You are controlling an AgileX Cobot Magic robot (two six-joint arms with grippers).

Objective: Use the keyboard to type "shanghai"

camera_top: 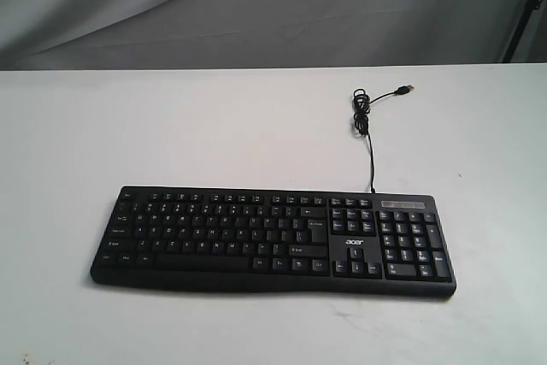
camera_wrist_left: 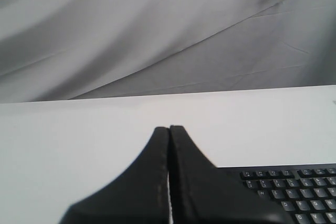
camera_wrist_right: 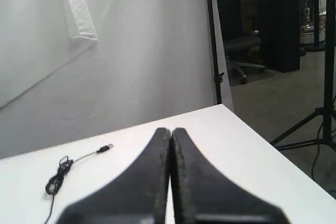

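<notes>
One keyboard (camera_top: 273,241) is lying on one tabletop (camera_top: 171,126). One cable (camera_top: 369,138) is showing, ending in one plug (camera_top: 405,90) (the small coil near the plug is counting as part of that same cable, not a second one). Two grippers are appearing, the left gripper (camera_wrist_left: 169,128) and the right gripper (camera_wrist_right: 171,129), each showing two fingers (camera_wrist_left: 152,182), making four altogether. One cloth backdrop (camera_top: 256,6) is hanging, and one office chair (camera_wrist_right: 239,43) is standing.

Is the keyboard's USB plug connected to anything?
No, the plug lies loose on the table, with nothing attached to it.
</notes>
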